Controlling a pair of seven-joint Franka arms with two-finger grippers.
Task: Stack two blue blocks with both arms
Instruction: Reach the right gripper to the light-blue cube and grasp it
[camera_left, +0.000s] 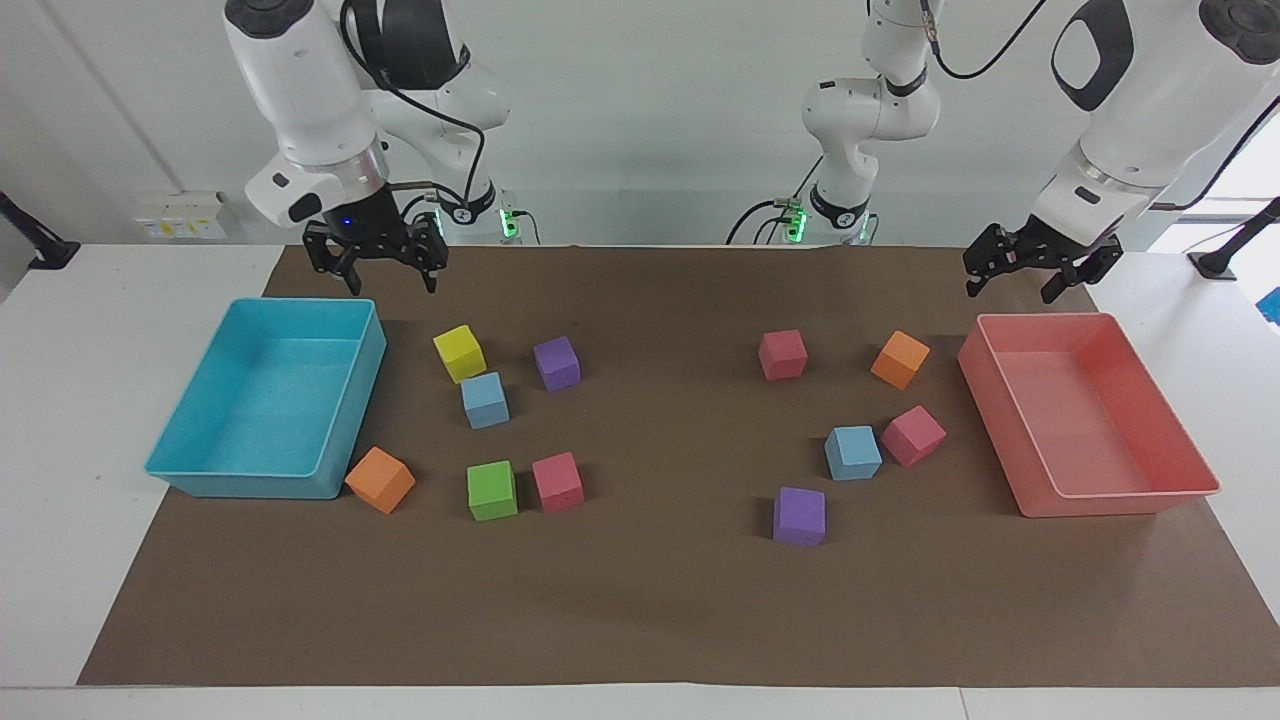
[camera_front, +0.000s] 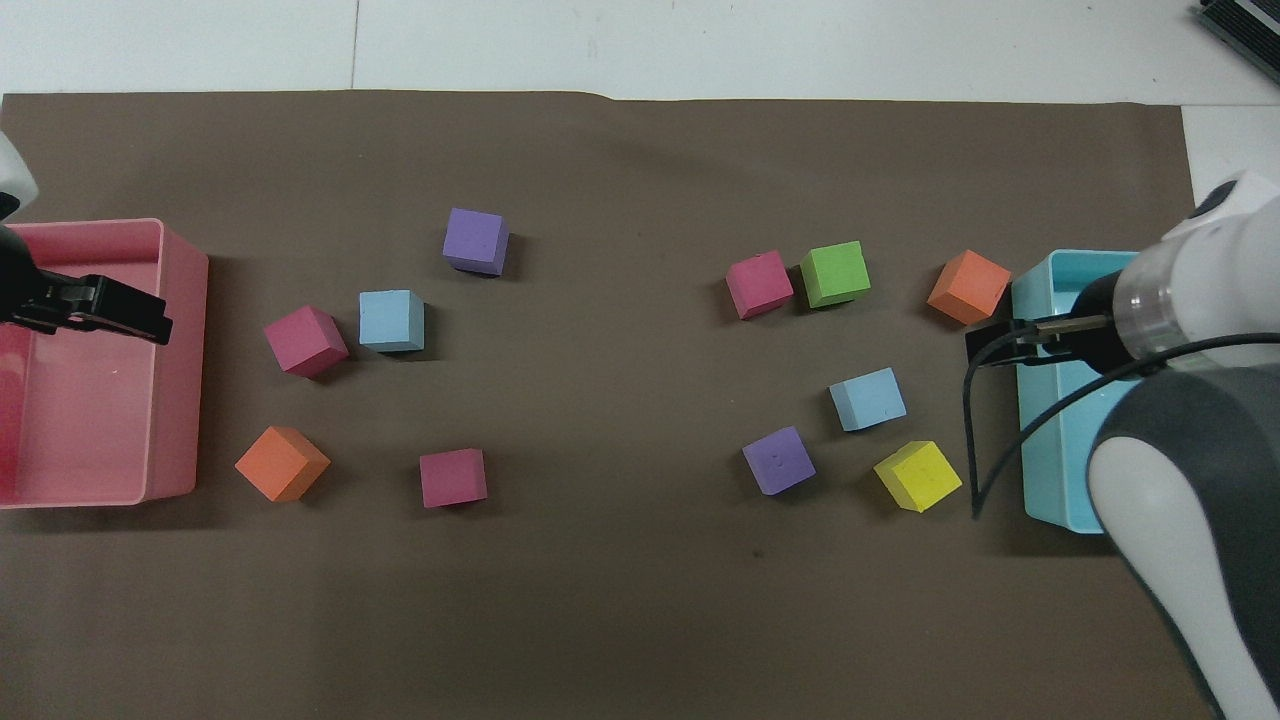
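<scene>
Right arm: bent down from its base at the cyan-tray end of the table. Right gripper (camera_left: 378, 270) points down, up in the air over the cyan tray's (camera_left: 210, 415) inner edge and the brown mat (camera_left: 660, 620) just beside it; fingers spread, nothing held.

Left arm: comes in over the pink-tray end. Left gripper (camera_left: 1032, 274) points down above the pink tray; fingers spread, nothing held.

Cyan tray: on the mat at the right arm's end; nothing in it.

Pink tray: on the mat at the left arm's end; nothing in it.

Blue block one (camera_left: 485, 400): flat on the mat near the cyan tray, just beside the yellow block (camera_left: 459, 353) and a little farther from the robots than it; purple block (camera_left: 556, 363) close by.

Blue block two (camera_left: 853, 452): flat on the mat toward the pink tray, right beside a pink block (camera_left: 913, 435); whether they touch, I cannot tell. Another purple block (camera_left: 799, 516) sits farther from the robots. The two blue blocks lie well apart, neither stacked.

Other cubes: orange block (camera_left: 380, 480) against the cyan tray's outer corner; green block (camera_left: 492, 490) and a pink block (camera_left: 557, 482) side by side; a pink block (camera_left: 782, 354) and an orange block (camera_left: 900, 359) nearer the robots, toward the pink tray
</scene>
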